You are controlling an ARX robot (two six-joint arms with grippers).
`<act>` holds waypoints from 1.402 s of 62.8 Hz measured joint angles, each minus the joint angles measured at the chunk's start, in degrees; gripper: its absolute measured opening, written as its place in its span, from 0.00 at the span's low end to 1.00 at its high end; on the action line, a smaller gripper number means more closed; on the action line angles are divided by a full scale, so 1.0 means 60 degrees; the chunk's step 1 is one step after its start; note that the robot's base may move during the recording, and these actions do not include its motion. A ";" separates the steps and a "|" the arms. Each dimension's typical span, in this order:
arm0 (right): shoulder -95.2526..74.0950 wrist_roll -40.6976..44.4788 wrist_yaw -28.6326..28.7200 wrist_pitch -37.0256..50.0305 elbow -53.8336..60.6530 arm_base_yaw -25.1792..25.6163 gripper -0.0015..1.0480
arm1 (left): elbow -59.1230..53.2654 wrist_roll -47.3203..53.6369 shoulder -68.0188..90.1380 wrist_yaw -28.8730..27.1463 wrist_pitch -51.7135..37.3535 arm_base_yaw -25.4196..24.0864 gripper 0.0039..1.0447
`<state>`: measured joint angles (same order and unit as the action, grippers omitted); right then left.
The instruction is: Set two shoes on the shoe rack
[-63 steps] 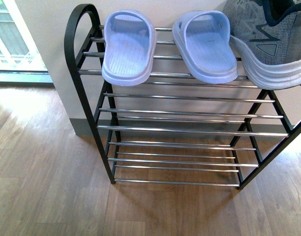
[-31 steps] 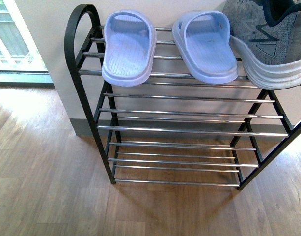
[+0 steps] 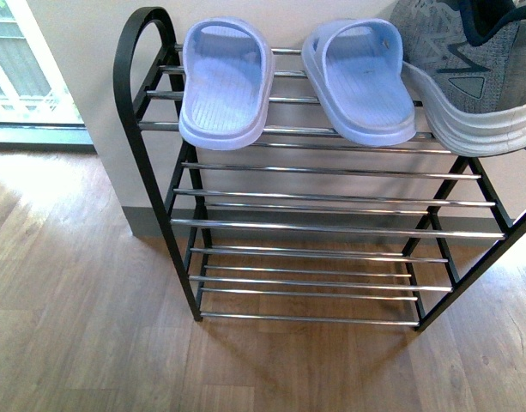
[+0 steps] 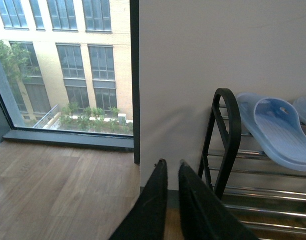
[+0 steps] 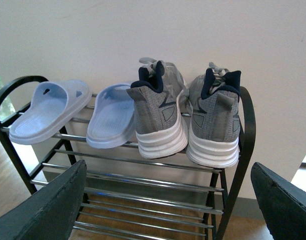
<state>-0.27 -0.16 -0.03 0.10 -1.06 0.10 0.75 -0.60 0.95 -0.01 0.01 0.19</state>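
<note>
Right, from my right wrist view I see both grey sneakers on the top tier of the shoe rack (image 5: 143, 150), heels toward the camera: left sneaker (image 5: 160, 112) and right sneaker (image 5: 215, 120) side by side, close together, beside two light blue slippers (image 5: 50, 112) (image 5: 112, 117). My front view only catches one sneaker (image 3: 473, 77) cut off at the frame edge, touching the nearer slipper (image 3: 359, 81), with the other slipper (image 3: 224, 81) further along the top bars; the second sneaker isn't visible there. Right gripper (image 5: 167, 205) is spread wide, fingers at both lower corners of its picture, holding nothing, back from the rack. Left gripper (image 4: 171, 175) shows only in the left wrist view, fingers nearly together with a thin gap, nothing between them, pointing at the wall (image 4: 217, 45) next to the rack's black rounded side frame (image 4: 227, 135). That view also shows a big window (image 4: 63, 65) with a building outside, which the front view only clips. Floor (image 3: 82, 326) is light wood planks, wall is plain cream, lower rack tiers are bare chrome bars
</note>
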 joint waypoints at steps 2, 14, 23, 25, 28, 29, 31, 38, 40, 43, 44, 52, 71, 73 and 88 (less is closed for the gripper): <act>0.0004 0.0000 0.0000 0.0000 -0.0004 0.0000 0.91 | 0.0000 0.0000 0.0000 0.0000 0.0000 0.0000 0.23; 0.0000 0.0000 0.0000 0.0000 -0.0004 0.0000 0.91 | 0.0000 0.0000 0.0000 0.0000 0.0000 0.0000 0.59; 0.0000 0.0000 0.0004 0.0000 0.0000 0.0000 0.91 | 0.0000 0.0000 0.0000 0.0000 0.0000 0.0000 0.86; 0.0004 0.0004 0.0000 0.0000 0.0000 0.0000 0.91 | 0.0000 0.0007 0.0000 0.0000 0.0000 0.0000 0.93; 0.0000 0.0000 0.0000 0.0000 0.0000 0.0000 0.91 | 0.0000 0.0018 0.0000 0.0000 0.0000 0.0000 0.91; 0.0000 0.0000 0.0004 0.0000 0.0000 0.0000 0.91 | 0.0000 0.0022 0.0000 0.0000 0.0000 0.0000 0.91; 0.0000 0.0000 0.0004 0.0000 0.0000 0.0000 0.91 | 0.0000 0.0022 0.0000 0.0000 0.0000 -0.0004 0.91; 0.0000 0.0000 0.0004 0.0000 0.0000 0.0000 0.91 | 0.0000 0.0022 0.0000 0.0000 0.0000 0.0000 0.91; 0.0004 0.0004 0.0004 0.0000 0.0000 0.0000 0.91 | 0.0000 0.0022 0.0000 0.0000 0.0000 0.0000 0.91; 0.0000 0.0000 0.0000 0.0000 0.0000 0.0000 0.91 | 0.0000 0.0022 0.0000 0.0000 0.0000 0.0000 0.91; 0.0000 0.0000 0.0004 0.0000 0.0000 0.0000 0.91 | 0.0000 0.0022 0.0000 0.0000 0.0000 0.0000 0.91; 0.0000 0.0000 0.0004 0.0000 0.0000 0.0000 0.91 | 0.0000 0.0022 0.0000 0.0000 0.0000 0.0000 0.91; 0.0004 0.0000 0.0000 0.0000 0.0000 0.0000 0.91 | 0.0000 0.0022 0.0000 0.0000 0.0000 0.0000 0.91; 0.0000 0.0000 -0.0007 0.0000 0.0000 0.0000 0.91 | 0.0000 0.0022 0.0000 0.0000 0.0000 0.0000 0.91; 0.0004 0.0000 0.0004 0.0000 0.0000 0.0000 0.91 | 0.0000 0.0022 0.0000 0.0000 0.0004 0.0000 0.91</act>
<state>-0.25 -0.16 -0.01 0.10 -1.06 0.10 0.75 -0.47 0.95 -0.01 0.03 0.19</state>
